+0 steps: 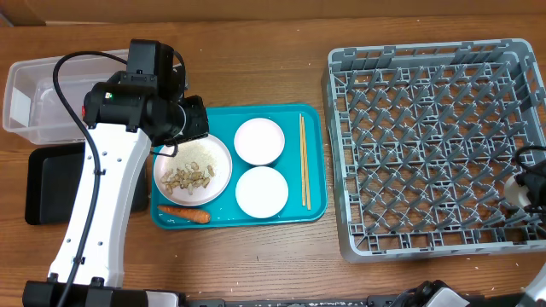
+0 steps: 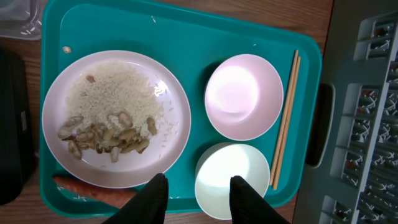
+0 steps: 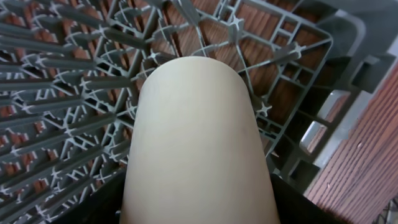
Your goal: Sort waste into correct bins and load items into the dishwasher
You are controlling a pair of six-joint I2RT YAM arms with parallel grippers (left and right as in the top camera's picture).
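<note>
My left gripper (image 2: 199,200) hangs open and empty above the teal tray's (image 1: 309,210) far side. In its wrist view, the fingertips (image 2: 154,194) flank the gap between the plate and the nearer white bowl (image 2: 231,179). The white plate (image 1: 194,170) holds rice and beige food scraps (image 2: 104,138). An orange carrot (image 1: 183,213) lies beside it. A second bowl (image 1: 258,141) and wooden chopsticks (image 1: 304,162) lie on the tray too. My right gripper (image 3: 199,208) is shut on a small white cup (image 3: 198,137) over the near right corner of the grey dish rack (image 1: 439,145).
A clear plastic tub (image 1: 41,98) stands at the far left, with the black tray (image 1: 47,183) just in front of it. The left arm's white link (image 1: 98,213) crosses over the black tray's right side. Bare wooden table lies in front of the tray and rack.
</note>
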